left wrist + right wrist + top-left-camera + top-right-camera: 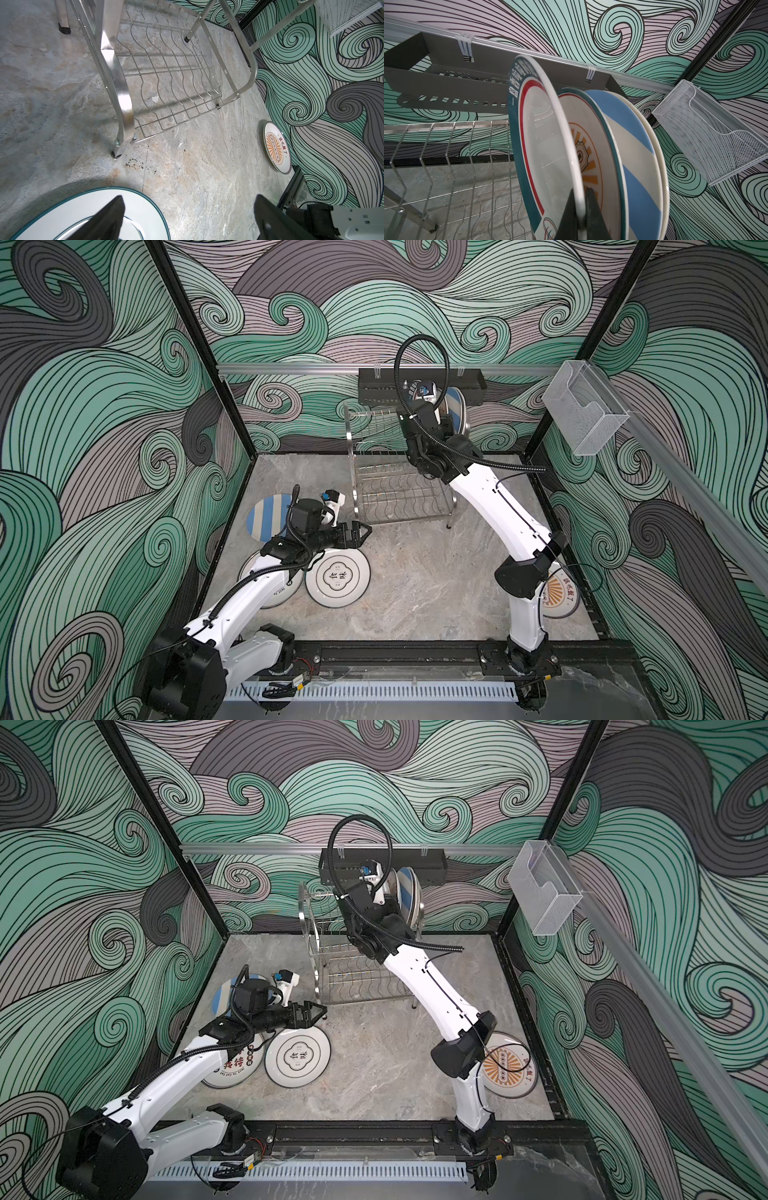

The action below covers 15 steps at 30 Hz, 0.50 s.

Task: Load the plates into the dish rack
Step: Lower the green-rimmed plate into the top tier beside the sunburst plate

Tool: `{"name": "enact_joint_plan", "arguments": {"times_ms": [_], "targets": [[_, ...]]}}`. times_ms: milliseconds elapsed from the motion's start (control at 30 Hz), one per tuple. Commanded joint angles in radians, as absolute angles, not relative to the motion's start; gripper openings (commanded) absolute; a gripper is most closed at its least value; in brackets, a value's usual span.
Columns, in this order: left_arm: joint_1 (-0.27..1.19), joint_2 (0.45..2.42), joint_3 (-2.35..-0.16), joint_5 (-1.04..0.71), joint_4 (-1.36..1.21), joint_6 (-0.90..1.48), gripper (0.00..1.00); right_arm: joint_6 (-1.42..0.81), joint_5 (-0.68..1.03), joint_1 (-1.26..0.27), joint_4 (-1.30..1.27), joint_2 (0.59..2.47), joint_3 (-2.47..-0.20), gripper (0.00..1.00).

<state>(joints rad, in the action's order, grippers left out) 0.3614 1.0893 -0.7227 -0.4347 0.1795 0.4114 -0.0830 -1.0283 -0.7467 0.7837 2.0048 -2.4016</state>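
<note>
- Black tray (469,383) hangs just behind the dish rack (395,493); white mesh box (582,414) on the right wall rail.
- Right hand (584,192) clamped on the rim of the green-banded plate (537,128), upright at the upper tier, just beside the racked sunburst plate (589,145) and striped plate (629,133).
- Left hand (358,533) jaws apart, above the edge of the character plate (337,578) lying on the desk (415,572).

Sunburst plate (561,597) half behind arm (524,572)

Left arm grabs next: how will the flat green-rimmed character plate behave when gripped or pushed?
Probably rigid and slick: the green-rimmed plate looks like glossy glazed ceramic. Lying flat on the table, it would likely slide, not roll, when pushed. Its low rim may give the open left gripper little to pinch.
</note>
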Motion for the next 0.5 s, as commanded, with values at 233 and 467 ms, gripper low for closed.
{"name": "enact_joint_plan", "arguments": {"times_ms": [233, 467], "targets": [[0.372, 1.086, -0.741, -0.426, 0.195, 0.397, 0.99, -0.114, -1.014, -0.755, 0.827, 2.029, -2.471, 0.13], [0.372, 1.085, -0.741, -0.423, 0.192, 0.398, 0.99, -0.114, -0.992, -0.757, 0.838, 2.026, -2.469, 0.26]]}}
